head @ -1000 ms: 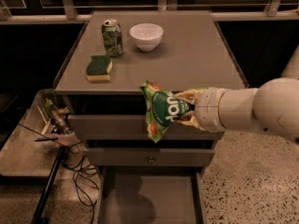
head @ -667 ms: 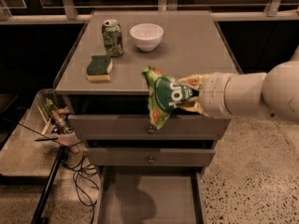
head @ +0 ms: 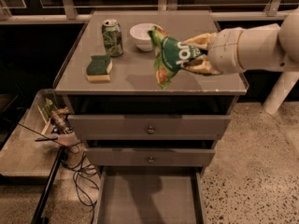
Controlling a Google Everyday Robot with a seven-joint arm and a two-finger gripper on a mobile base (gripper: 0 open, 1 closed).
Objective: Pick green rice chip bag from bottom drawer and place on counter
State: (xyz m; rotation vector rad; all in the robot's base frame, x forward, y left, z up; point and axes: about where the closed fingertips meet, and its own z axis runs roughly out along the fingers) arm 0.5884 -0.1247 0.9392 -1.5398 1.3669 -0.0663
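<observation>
The green rice chip bag (head: 170,56) hangs crumpled in the air over the right half of the counter (head: 135,71), its lower tip just above the surface. My gripper (head: 196,55) comes in from the right on a thick white arm and is shut on the bag's right side. The bottom drawer (head: 149,197) stands pulled open at the foot of the cabinet, and its floor is bare.
On the counter stand a green soda can (head: 112,37), a white bowl (head: 143,35) behind the bag, and a green-topped yellow sponge (head: 99,68). Two upper drawers with knobs are slightly ajar. A low shelf with cables and clutter (head: 56,125) sits to the left.
My gripper has lifted the bag from in front of the top drawer up to above the counter's right half.
</observation>
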